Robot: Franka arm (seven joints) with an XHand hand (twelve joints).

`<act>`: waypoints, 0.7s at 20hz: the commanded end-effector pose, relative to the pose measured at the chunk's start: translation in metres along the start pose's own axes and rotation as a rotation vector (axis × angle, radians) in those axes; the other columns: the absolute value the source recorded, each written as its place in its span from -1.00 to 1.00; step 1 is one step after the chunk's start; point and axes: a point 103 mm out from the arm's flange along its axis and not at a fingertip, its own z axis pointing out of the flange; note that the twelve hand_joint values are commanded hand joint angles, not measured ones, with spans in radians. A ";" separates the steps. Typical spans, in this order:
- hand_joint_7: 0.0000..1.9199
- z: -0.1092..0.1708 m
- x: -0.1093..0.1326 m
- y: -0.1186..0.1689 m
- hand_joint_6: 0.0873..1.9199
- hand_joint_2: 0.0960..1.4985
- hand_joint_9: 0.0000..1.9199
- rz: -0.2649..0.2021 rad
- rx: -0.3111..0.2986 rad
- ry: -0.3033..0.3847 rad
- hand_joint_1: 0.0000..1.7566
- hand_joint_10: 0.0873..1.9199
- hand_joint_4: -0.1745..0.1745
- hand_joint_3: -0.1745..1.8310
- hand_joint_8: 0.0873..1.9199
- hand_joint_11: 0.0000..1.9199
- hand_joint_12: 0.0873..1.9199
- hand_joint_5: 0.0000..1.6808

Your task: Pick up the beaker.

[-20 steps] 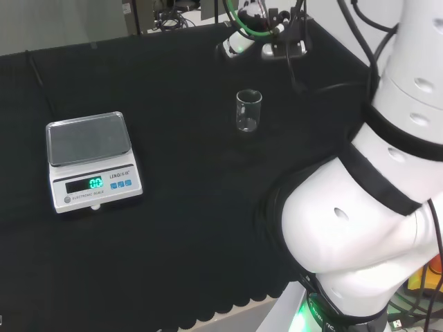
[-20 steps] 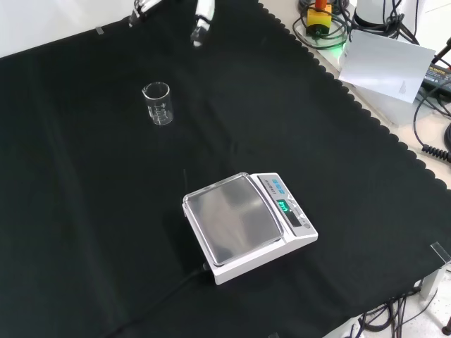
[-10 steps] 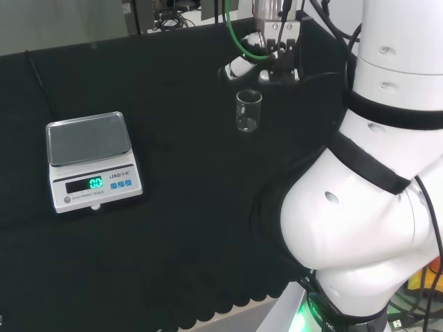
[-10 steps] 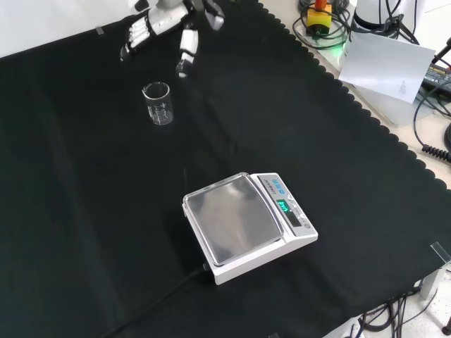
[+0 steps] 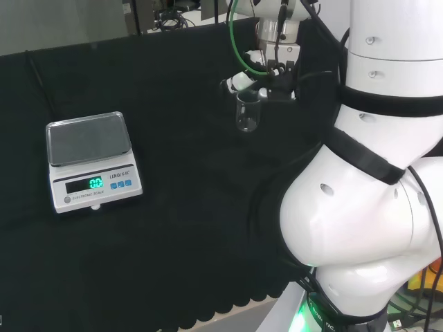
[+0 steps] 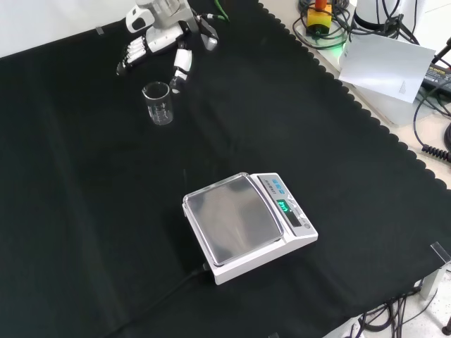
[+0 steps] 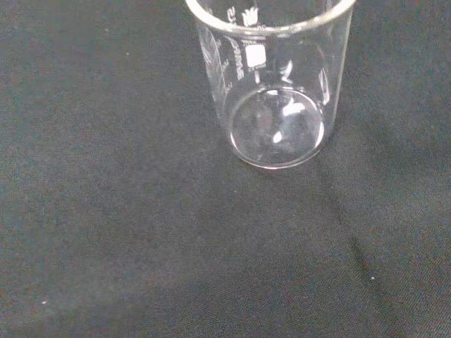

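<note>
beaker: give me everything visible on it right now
The beaker is a small clear glass cylinder with a rolled rim, white printed graduation marks on its wall and a flat round base. It stands upright on the black cloth and looks empty. The hand hangs just beyond it, fingers relaxed and pointing down near the rim; I see no contact yet. The scale stands well apart.

In the wrist view the beaker [image 7: 271, 84] runs off the picture's edge, so the far part of its rim is cut away. In the head view the hand [image 5: 266, 76] is partly covered by green and black cables [image 5: 239, 41]; whether it touches the glass cannot be told.
</note>
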 end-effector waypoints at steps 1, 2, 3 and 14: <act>-1.00 0.020 -0.005 0.015 -1.00 -0.10 -1.00 0.014 0.040 0.013 -0.52 -0.18 0.20 -0.70 -0.70 -1.00 0.38 -1.00; -1.00 0.024 -0.003 0.016 -1.00 -0.10 -1.00 0.011 0.050 0.006 -0.53 -0.18 0.20 -0.70 -0.70 -1.00 0.38 -1.00; -1.00 0.028 -0.001 0.017 -1.00 -0.10 -1.00 0.008 0.058 -0.002 -0.53 -0.18 0.20 -0.70 -0.70 -1.00 0.37 -1.00; -1.00 0.055 -0.009 0.033 -1.00 -0.10 -1.00 0.025 0.100 -0.031 -0.53 -0.18 0.21 -0.70 -0.69 -1.00 0.37 -1.00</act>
